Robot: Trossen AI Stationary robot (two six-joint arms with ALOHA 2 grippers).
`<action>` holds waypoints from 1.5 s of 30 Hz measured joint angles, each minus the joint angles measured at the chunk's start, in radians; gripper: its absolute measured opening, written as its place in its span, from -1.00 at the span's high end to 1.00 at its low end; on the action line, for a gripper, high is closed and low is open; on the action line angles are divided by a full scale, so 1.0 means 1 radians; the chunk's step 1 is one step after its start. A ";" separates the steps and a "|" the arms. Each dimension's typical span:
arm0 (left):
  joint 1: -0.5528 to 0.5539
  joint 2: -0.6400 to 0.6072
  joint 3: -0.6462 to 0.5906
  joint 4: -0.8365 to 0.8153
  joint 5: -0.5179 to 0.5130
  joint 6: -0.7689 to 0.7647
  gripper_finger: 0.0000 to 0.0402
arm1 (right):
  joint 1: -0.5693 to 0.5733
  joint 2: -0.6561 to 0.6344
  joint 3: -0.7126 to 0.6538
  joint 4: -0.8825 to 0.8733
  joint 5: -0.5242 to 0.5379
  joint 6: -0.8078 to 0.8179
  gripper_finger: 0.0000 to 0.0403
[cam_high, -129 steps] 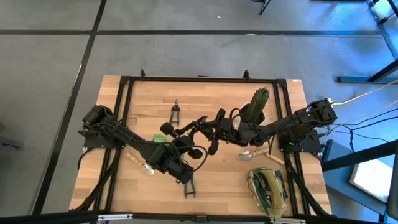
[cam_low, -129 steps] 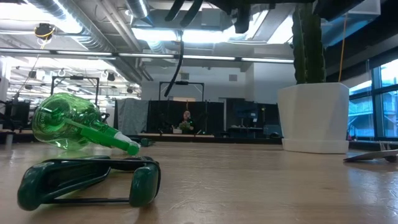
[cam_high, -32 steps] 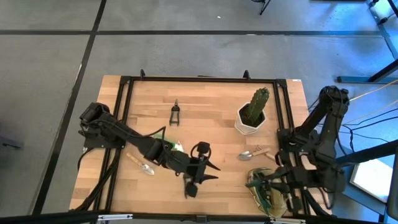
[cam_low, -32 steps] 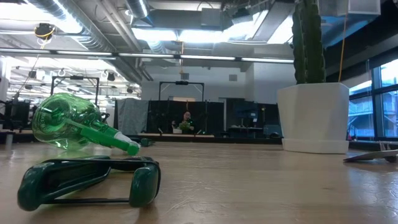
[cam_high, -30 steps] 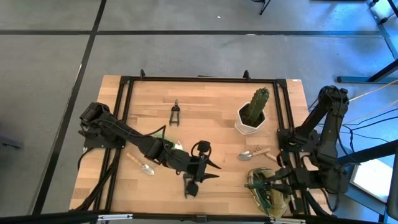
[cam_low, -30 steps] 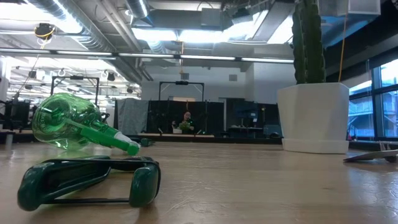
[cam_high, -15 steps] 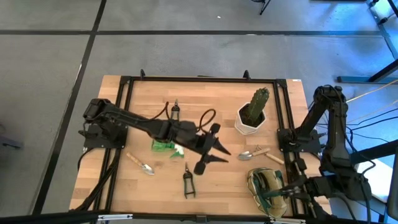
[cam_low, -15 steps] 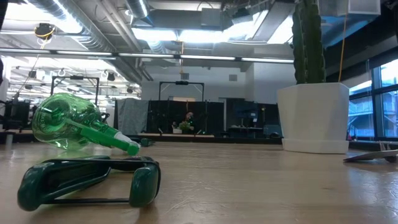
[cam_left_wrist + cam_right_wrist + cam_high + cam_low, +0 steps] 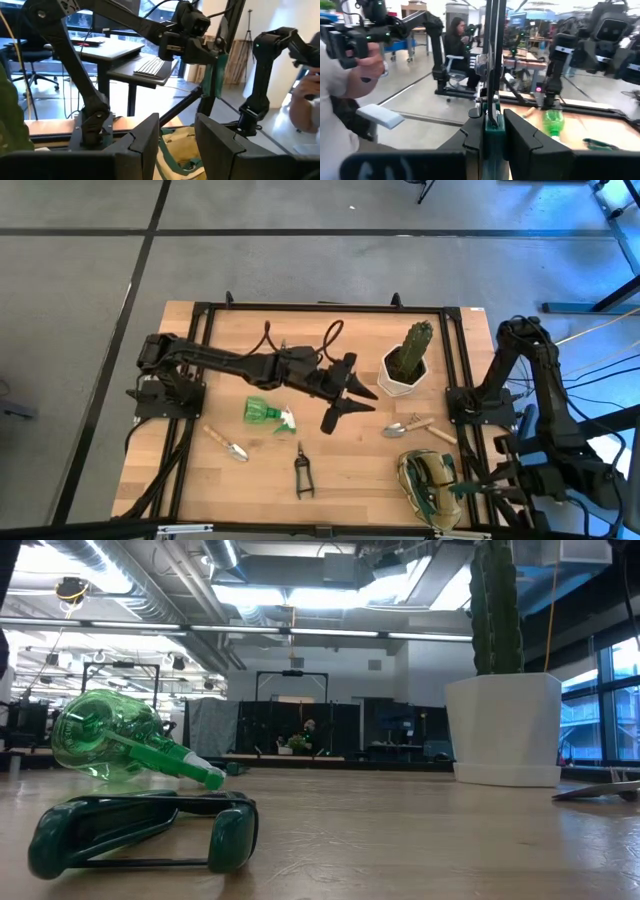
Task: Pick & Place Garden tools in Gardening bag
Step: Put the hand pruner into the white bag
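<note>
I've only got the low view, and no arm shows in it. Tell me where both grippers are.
Observer: The left gripper hangs open and empty over the middle of the table, beside the white pot.
Operator: Now the right one.
Observer: The right gripper is shut on a pair of pruning shears, out at the table's right edge.
Operator: Give me the bag's position.
Observer: The gardening bag lies in the table's right corner at the bottom of the high view, just beside that gripper.
</note>
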 joint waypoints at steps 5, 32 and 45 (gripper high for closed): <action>0.019 0.000 0.000 0.002 0.016 0.000 0.40 | 0.034 -0.002 0.000 -0.041 0.041 0.030 0.74; -0.058 0.000 0.000 0.038 0.009 0.090 0.40 | -0.188 -0.015 0.000 -0.220 -0.091 0.701 0.74; -0.125 0.000 0.000 -0.009 0.010 0.150 0.40 | -0.321 -0.008 0.000 -0.634 -0.470 1.466 0.74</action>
